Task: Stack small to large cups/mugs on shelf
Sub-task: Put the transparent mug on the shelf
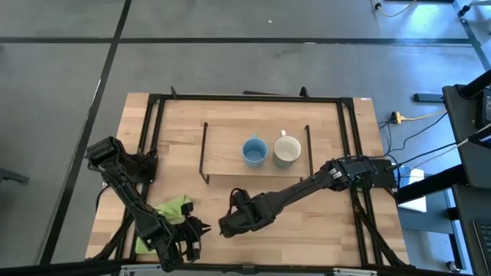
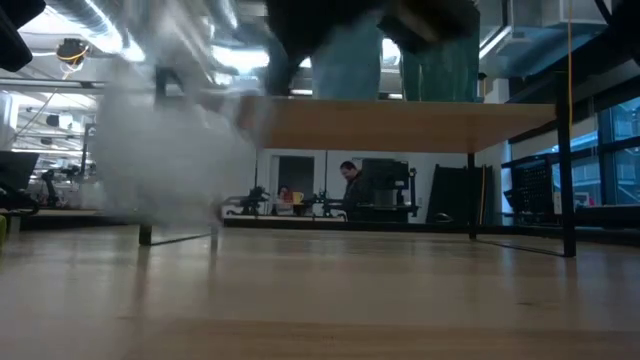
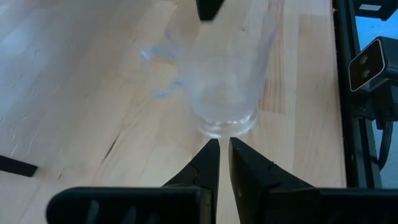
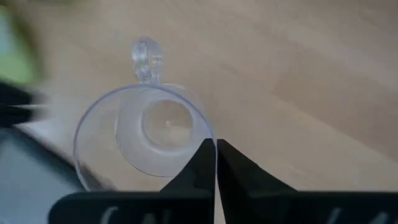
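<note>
Over at the table's front left corner, the left gripper (image 1: 201, 227) hovers beside the green cloth (image 1: 170, 209), its fingers (image 3: 208, 163) nearly together with only a thin slit between them and nothing held, pointing at the clear glass cup (image 3: 224, 93) standing just ahead on the wooden tabletop (image 1: 307, 230). Next, near the front middle, the right gripper (image 1: 224, 228) has its fingers pinched on the rim of that glass cup (image 4: 143, 134), whose handle points away from the wrist. Further right and back, the shelf (image 1: 226, 149) carries the light-blue mug (image 1: 254, 151) and, just beside it, the cream-white mug (image 1: 287, 150), both upright.
</note>
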Action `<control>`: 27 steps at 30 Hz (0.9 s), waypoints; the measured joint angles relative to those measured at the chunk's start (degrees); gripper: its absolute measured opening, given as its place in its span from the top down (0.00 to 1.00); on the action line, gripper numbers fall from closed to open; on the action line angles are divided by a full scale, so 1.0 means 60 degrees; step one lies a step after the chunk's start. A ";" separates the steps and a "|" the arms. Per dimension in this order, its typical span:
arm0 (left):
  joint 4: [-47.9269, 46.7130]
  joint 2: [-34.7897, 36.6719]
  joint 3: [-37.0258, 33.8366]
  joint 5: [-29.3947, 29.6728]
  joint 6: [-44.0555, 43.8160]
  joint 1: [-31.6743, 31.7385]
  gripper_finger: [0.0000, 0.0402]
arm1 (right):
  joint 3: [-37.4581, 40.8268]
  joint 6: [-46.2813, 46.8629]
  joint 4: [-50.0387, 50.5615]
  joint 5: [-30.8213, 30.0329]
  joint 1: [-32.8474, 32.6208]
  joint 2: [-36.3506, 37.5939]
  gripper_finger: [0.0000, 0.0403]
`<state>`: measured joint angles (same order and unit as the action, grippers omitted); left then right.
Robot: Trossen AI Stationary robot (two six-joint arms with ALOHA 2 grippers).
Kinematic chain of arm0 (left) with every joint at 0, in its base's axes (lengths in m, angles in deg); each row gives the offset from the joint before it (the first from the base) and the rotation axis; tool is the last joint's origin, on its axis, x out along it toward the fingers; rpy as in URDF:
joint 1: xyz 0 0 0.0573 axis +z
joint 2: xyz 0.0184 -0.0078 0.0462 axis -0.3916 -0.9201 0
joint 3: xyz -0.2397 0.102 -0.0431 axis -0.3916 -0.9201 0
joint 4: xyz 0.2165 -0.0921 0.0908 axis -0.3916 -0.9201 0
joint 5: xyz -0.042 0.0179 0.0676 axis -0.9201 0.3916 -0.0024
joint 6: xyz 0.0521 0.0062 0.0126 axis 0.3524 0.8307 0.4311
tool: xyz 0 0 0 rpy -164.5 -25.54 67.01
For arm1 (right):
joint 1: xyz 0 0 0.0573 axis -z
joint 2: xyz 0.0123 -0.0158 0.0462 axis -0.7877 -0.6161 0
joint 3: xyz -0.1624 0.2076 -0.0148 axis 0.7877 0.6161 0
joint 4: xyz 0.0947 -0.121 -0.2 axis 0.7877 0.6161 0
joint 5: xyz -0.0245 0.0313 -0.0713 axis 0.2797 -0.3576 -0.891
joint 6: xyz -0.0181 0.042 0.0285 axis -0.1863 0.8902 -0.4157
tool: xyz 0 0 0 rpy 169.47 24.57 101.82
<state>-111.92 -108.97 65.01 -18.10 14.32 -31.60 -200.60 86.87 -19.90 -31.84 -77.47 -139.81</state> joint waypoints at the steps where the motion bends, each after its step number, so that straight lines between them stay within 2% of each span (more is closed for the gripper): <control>1: 0.0001 0.0000 0.0000 0.0000 -0.0001 0.0000 0.92 | -0.0284 -0.0081 0.0024 -0.0177 0.0000 0.0002 0.98; 2: 0.0001 0.0000 0.0000 0.0000 -0.0002 0.0000 0.92 | -0.0609 -0.0192 0.0068 -0.0437 -0.0006 0.0002 0.99; 6: 0.0011 0.0000 0.0000 0.0004 -0.0012 0.0000 0.92 | -0.0587 -0.0338 -0.0282 -0.1190 -0.0018 0.0430 0.99; 12: 0.0018 0.0001 0.0000 -0.0136 -0.0081 0.0000 0.92 | -0.0633 -0.1721 -0.0229 -0.1316 0.0124 0.0620 1.00; 15: -0.0292 0.0097 0.0000 -0.0162 -0.0092 -0.0004 0.92 | -0.0633 -0.2231 -0.0109 -0.1751 0.0292 0.0726 1.00; 21: -0.2120 0.0647 0.0004 0.0353 -0.0852 0.0115 0.92 | -0.0644 -0.3305 0.0155 -0.2054 0.0542 0.0827 1.00; 27: -0.4020 0.1154 0.0007 0.0809 -0.1975 0.0473 0.92 | -0.0640 -0.4573 0.0056 -0.3125 0.0549 0.0997 1.00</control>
<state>-136.04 -102.04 65.05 -13.24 2.47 -28.76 -204.44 59.43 -19.56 -50.59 -74.17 -133.82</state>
